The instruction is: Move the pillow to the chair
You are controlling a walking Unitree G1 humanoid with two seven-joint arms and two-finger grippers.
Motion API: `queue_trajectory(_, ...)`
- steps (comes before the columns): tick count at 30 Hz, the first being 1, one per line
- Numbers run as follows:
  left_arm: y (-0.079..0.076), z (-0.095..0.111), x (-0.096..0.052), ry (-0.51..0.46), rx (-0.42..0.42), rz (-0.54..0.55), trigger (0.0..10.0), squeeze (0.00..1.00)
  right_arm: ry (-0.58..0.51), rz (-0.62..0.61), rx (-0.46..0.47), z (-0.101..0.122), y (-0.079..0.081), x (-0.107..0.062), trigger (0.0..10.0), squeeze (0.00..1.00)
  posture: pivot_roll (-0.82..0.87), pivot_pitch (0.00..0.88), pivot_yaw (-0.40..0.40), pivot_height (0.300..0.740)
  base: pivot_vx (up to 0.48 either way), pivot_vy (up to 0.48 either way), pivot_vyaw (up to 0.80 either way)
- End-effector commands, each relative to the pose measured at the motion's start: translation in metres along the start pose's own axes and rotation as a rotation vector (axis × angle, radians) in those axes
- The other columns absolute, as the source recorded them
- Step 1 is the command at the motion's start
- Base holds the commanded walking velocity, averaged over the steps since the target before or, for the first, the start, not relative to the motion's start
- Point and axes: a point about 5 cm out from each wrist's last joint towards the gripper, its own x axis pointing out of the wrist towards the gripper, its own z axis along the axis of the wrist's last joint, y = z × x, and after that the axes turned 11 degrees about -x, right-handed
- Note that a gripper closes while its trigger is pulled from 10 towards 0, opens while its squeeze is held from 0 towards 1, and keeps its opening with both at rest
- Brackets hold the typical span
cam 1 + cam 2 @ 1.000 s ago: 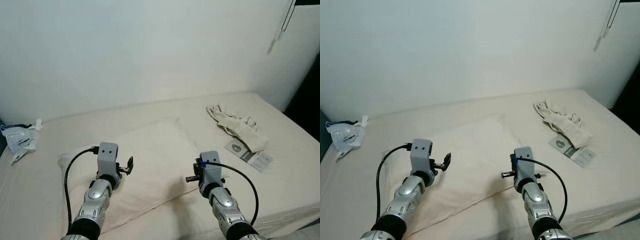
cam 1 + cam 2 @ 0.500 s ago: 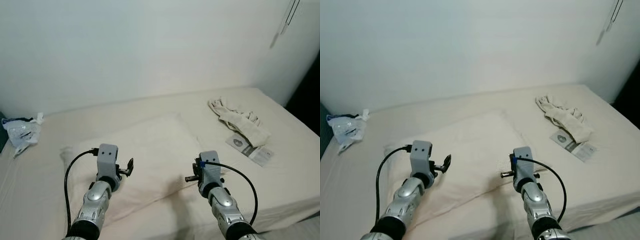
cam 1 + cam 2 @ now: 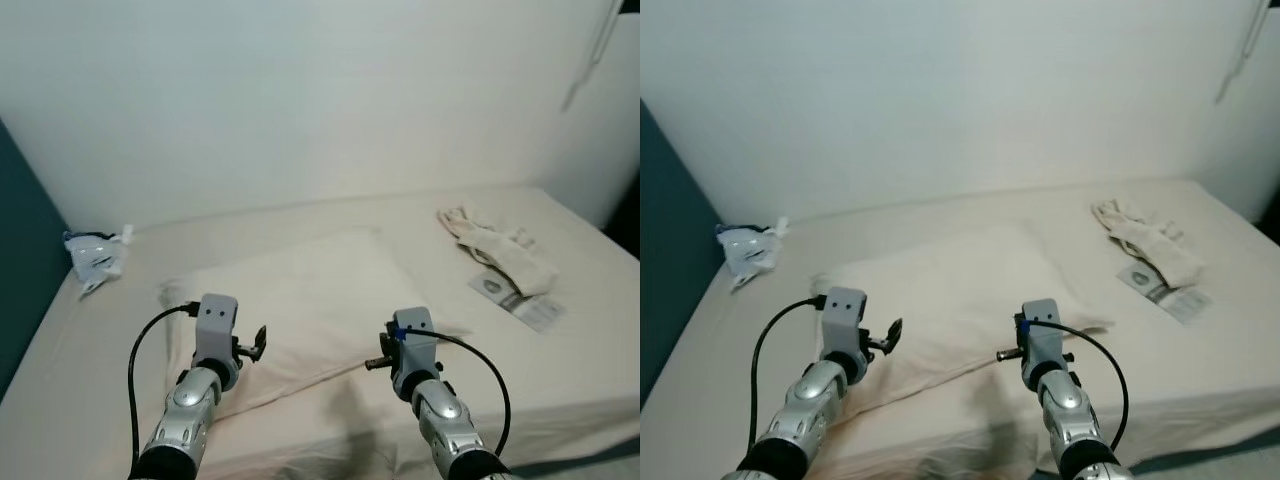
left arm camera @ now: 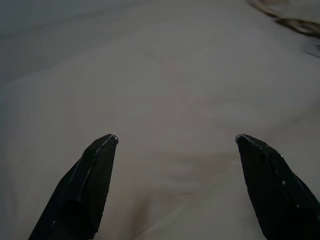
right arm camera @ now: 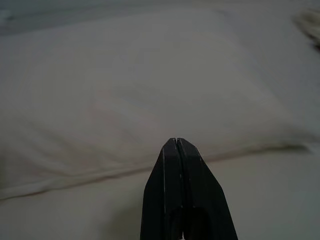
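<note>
Reaching toward the pillow (image 3: 300,300), nothing lifted yet and no chair to be seen.

It lies flat on the bed (image 3: 560,380), in the middle of the mattress with its near long edge running toward the bed's front edge; my left gripper (image 4: 175,142) hangs over its near left corner with the fingers spread wide and nothing between them, and my right gripper (image 5: 176,150) hangs just off the pillow's near edge with its fingers pressed together on nothing. So I judge the job barely begun: grasp, lift and carry are all left. Farther out, a crumpled pale cloth (image 3: 497,248) and a printed leaflet (image 3: 518,302) lie toward the bed's right edge, and a crinkled plastic bag (image 3: 95,258) sits at the far left corner; I cannot tell what it holds.
</note>
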Motion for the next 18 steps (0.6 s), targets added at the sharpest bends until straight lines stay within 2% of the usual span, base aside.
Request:
queue_trajectory(1, 0.0034, 0.0011, 0.0002, 0.014, 0.022, -0.002, 10.0, 0.0, 0.002, -0.002, 0.017, -0.0007, 0.0027, -0.0003, 10.0, 0.0, -0.05, 0.044, 0.046, 0.74, 0.0, 0.0, 0.0)
queue_trajectory(9, -0.0007, 0.002, 0.0037, 0.035, 0.039, -0.011, 10.0, 0.0, 0.007, -0.011, 0.025, -0.0041, 0.0021, -0.0025, 10.0, 0.0, -0.06, 0.04, 0.056, 0.74, 0.0, 0.0, 0.0)
queue_trajectory(18, 0.0034, 0.0014, 0.0042, 0.039, 0.049, 0.047, 10.0, 0.0, -0.003, -0.016, 0.022, 0.0001, -0.0005, -0.0004, 10.0, 0.0, -0.06, 0.03, 0.047, 0.74, 0.0, 0.0, 0.0)
